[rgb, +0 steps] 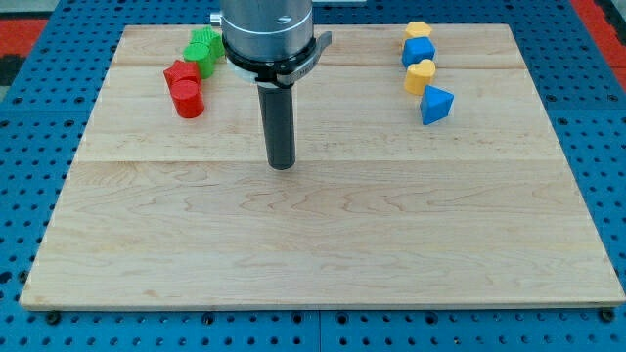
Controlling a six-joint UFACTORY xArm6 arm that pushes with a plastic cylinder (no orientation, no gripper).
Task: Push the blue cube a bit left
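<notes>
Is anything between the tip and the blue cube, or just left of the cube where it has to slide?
Nothing visible. Bare board separates my tip from the blue cube, and the cube's left side is open. Yellow blocks touch only its top and bottom.

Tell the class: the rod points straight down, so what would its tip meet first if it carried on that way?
My tip would meet only the wooden board, probably already touching it. No block lies beneath it.

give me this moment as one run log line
task: push blue cube left | my tip: board centre, far left of cube, no contact | cube: top right, between two yellow blocks | status: not started
</notes>
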